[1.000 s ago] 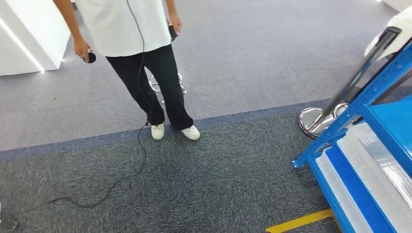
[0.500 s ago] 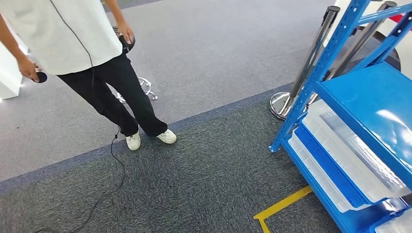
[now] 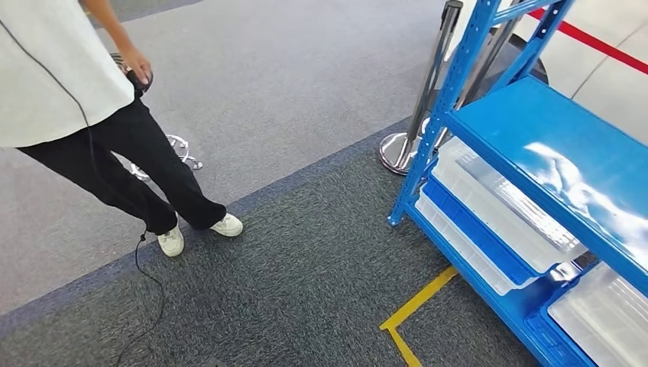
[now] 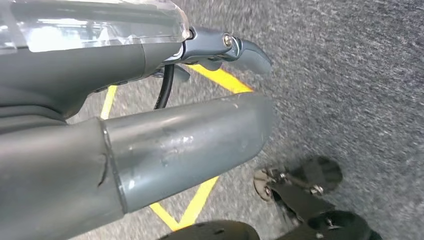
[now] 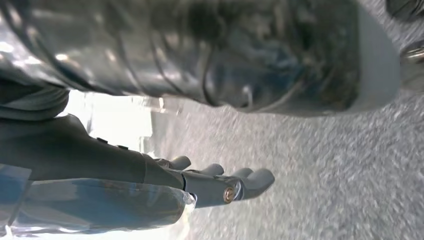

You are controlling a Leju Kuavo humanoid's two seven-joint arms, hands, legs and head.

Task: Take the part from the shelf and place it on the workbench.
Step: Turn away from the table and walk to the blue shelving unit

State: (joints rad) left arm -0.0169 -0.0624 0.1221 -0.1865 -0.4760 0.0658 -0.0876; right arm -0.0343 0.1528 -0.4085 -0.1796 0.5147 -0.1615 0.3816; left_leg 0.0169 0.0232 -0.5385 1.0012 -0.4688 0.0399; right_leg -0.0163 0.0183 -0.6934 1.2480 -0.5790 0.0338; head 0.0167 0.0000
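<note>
Grey carpet (image 3: 321, 92) beside blue shelf (image 3: 535, 145).

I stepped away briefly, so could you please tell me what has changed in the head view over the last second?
The camera has swung right: the blue shelf with its clear bins now takes up far more of the picture, and the person has slid left. That is the view turning, not the things moving. Neither hand has taken hold of anything.
</note>
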